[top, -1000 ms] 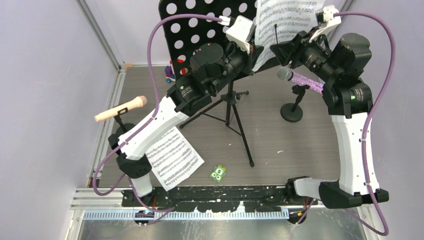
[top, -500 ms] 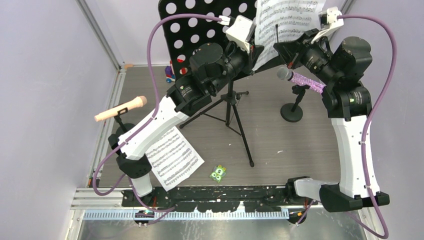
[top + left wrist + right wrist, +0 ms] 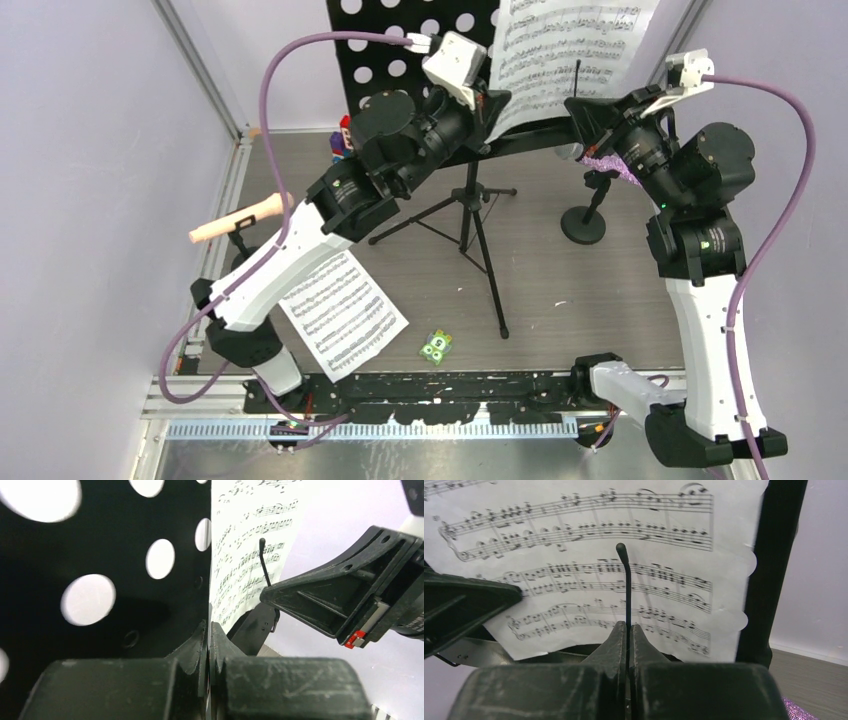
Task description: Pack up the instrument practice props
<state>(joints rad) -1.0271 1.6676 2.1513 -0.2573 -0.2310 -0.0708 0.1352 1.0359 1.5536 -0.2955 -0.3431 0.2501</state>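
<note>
now, left jaws clenched on the left edge of the page on the black perforated music stand [image 3: 125, 555], right jaws pinched shut on its thin wire page-holder [image 3: 627, 590] just before the sheet-music page [image 3: 574, 540], tripod legs [image 3: 480, 250] standing mid desk [image 3: 580, 290]

At back, page [image 3: 570, 40] on stand [image 3: 400, 50]. In front left, second page [image 3: 345, 310] flat on table [image 3: 560, 280]; mic [image 3: 245, 217] further left.

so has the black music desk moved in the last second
Yes. In the top view the music desk has shifted slightly right, along with its pole, while the tripod foot and the round mic base stay put.
</note>
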